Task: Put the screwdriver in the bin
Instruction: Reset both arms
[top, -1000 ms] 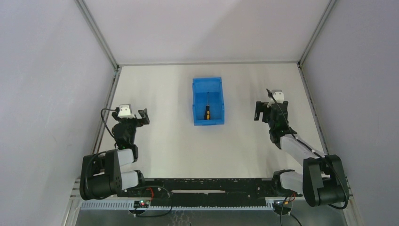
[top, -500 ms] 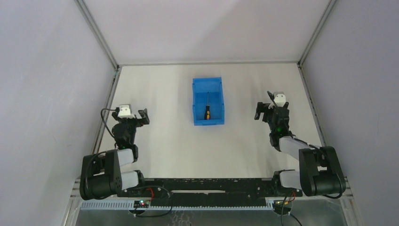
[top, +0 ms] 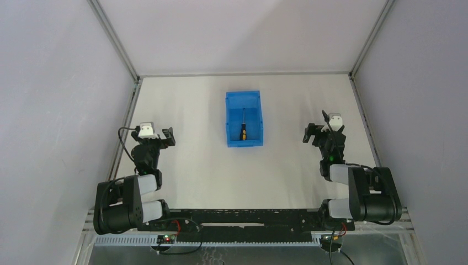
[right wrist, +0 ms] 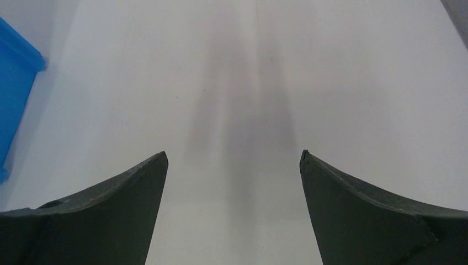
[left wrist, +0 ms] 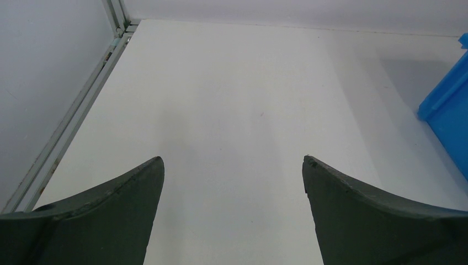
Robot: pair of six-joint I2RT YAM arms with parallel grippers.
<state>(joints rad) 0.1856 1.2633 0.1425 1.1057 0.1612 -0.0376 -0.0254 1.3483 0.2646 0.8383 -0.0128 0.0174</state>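
The screwdriver (top: pixel 242 128) lies inside the blue bin (top: pixel 254 105) at the table's middle, handle toward the near end, thin shaft pointing away. My left gripper (top: pixel 167 136) is open and empty at the left side of the table, well apart from the bin. My right gripper (top: pixel 310 134) is open and empty to the right of the bin. In the left wrist view the open gripper (left wrist: pixel 233 160) frames bare table, with the bin's corner (left wrist: pixel 448 105) at the right edge. In the right wrist view the open gripper (right wrist: pixel 234 153) frames bare table, with the bin's edge (right wrist: pixel 14 83) at the left.
White side walls and metal frame rails (top: pixel 125 128) bound the table on the left, right and back. The arm bases and a black rail (top: pixel 243 218) lie along the near edge.
My right arm has drawn back toward its base and folded down, its gripper moving slightly nearer and right. The left arm, bin and screwdriver have not moved.
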